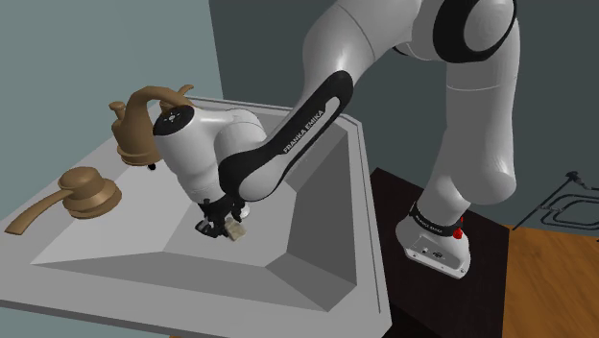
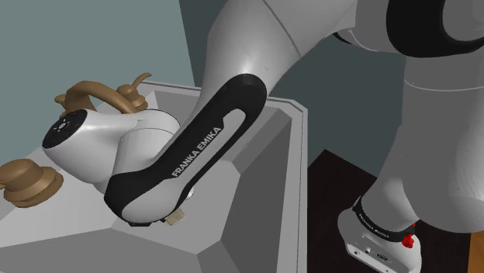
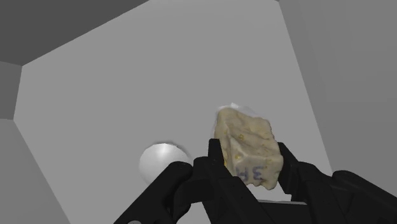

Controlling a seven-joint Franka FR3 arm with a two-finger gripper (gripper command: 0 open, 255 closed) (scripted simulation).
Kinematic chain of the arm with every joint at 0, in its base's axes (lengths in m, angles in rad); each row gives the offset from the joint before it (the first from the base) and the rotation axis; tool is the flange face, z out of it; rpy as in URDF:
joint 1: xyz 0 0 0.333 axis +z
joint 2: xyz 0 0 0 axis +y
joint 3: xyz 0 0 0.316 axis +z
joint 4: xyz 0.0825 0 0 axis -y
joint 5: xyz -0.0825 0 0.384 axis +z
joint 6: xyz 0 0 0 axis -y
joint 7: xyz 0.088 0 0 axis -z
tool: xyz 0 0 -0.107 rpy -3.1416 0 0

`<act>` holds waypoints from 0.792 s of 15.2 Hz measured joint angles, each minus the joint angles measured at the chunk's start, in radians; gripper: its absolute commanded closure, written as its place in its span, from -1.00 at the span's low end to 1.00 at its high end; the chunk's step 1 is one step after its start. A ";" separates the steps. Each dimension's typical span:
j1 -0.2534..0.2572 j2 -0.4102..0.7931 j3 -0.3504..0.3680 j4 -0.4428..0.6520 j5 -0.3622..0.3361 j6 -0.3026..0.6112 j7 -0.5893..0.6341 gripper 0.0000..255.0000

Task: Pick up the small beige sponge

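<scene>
A small beige sponge (image 3: 247,149), lumpy and pale yellow, sits clasped between my two black fingers (image 3: 216,159) in the wrist view. My gripper (image 3: 249,167) is shut on it. In the shoulder view the gripper (image 1: 223,227) is low inside the grey sink basin (image 1: 317,206), and the sponge (image 1: 235,229) pokes out at its tip close to the basin floor. In the second exterior view the sponge (image 2: 176,218) peeks out beneath the black forearm, which hides the fingers.
A brown faucet (image 1: 144,120) and a brown lever handle (image 1: 82,189) stand on the sink's rim at the shoulder view's left. A round white ball (image 3: 162,162) lies on the basin floor beside the sponge. Sloped basin walls surround the gripper.
</scene>
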 measured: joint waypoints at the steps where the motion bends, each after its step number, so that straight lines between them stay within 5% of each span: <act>1: 0.000 -0.005 0.003 0.008 0.005 -0.012 -0.003 1.00; 12: -0.015 -0.088 0.029 0.050 0.061 -0.124 -0.046 1.00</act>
